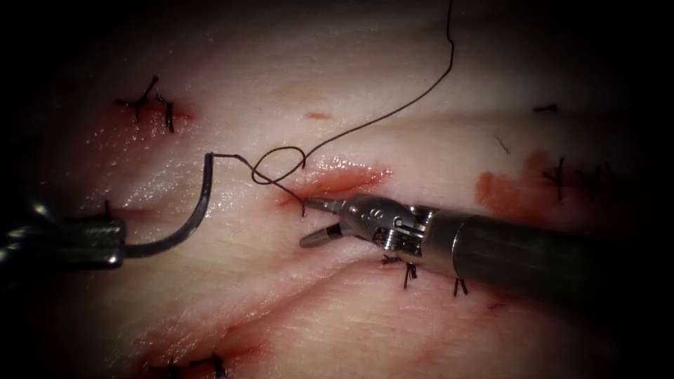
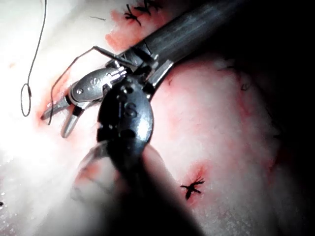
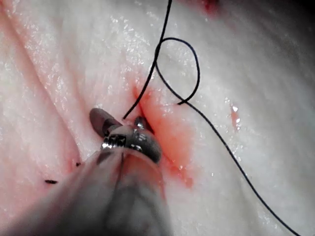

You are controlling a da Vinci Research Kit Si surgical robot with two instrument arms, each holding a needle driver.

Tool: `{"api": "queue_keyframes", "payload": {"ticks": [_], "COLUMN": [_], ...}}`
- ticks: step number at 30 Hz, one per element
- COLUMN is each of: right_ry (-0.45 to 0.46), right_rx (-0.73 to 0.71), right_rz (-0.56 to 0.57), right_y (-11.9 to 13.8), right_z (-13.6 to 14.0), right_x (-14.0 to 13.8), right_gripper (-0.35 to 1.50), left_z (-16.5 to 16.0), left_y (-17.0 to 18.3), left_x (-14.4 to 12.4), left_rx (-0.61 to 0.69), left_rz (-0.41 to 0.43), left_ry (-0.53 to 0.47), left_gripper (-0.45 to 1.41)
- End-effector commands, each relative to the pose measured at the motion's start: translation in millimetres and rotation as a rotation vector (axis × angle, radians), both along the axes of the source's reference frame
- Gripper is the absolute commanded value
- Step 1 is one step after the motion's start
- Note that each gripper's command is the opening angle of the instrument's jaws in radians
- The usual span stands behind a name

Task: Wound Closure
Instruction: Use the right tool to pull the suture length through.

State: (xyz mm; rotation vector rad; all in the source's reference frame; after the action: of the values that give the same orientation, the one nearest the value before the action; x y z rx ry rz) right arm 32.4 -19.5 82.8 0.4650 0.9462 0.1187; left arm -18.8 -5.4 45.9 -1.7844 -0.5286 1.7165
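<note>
The cut point(image 1: 337, 181) lies mid-tissue, red along its edges. Left of it, my left tool point(image 1: 121, 242) is shut on the curved needle point(image 1: 191, 221) near the end away from the thread; the needle arcs upward, free of the tissue. From its upper end the thread point(image 1: 277, 165) runs right, forms a small loop, and enters the tissue at the cut's left end; a long strand climbs away upward. My right tool point(image 1: 307, 222) point(image 2: 59, 118) point(image 3: 120, 122) is open and holds nothing, its upper jaw beside the thread's entry point. The thread loop point(image 3: 183, 69) point(image 2: 24, 100) lies just beyond the jaws.
Older knotted stitches with cut ends sit at the upper left point(image 1: 151, 104), the right point(image 1: 558, 177), beneath the right tool's shaft point(image 1: 408, 274) and near the front edge point(image 1: 200, 365). A patch of red fluid point(image 1: 502, 191) stains the tissue right of the cut.
</note>
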Motion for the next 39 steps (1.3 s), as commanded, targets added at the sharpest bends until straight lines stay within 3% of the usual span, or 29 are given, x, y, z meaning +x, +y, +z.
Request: {"api": "queue_keyframes", "payload": {"ticks": [1,6,8,9,10,18,27,30,39], "right_ry": [0.01,0.05,0.05,0.051,0.051,0.053,0.004,-0.002,0.003], "right_rx": [0.005,0.027,0.028,0.028,0.028,0.045,0.066,0.106,0.23], "right_rz": [0.013,0.042,0.041,0.04,0.04,0.046,0.092,0.132,0.034], "right_y": [0.8,1.1,0.9,0.8,0.9,1.7,1.1,-1.2,-9.4], "right_z": [-0.8,-2.1,-2.2,-2.2,-2.3,-3.7,-12.8,-17.9,-27.1], "right_x": [1.5,2.4,2.5,2.5,2.4,2.4,1.0,1.4,6.0], "right_gripper": [0.61,0.34,0.07,-0.26,-0.35,-0.35,-0.35,-0.35,-0.35], "left_z": [0.5,0.5,0.5,0.5,0.5,0.6,3.8,5.3,7.1], "left_y": [0.1,0.1,0.1,0.1,0.1,0.1,1.0,1.4,2.4], "left_x": [-0.6,-0.2,-0.1,0.0,0.1,0.1,1.1,1.9,5.0], "left_rx": [-0.002,-0.002,-0.002,-0.003,-0.003,-0.021,-0.078,-0.083,-0.088], "left_rz": [0.0,-0.001,-0.002,-0.003,-0.004,-0.011,-0.109,-0.159,-0.275], "left_ry": [-0.001,0.001,0.002,0.004,0.005,0.005,0.066,0.116,0.234], "left_gripper": [-0.45,-0.45,-0.45,-0.45,-0.45,-0.45,-0.45,-0.45,-0.45]}}
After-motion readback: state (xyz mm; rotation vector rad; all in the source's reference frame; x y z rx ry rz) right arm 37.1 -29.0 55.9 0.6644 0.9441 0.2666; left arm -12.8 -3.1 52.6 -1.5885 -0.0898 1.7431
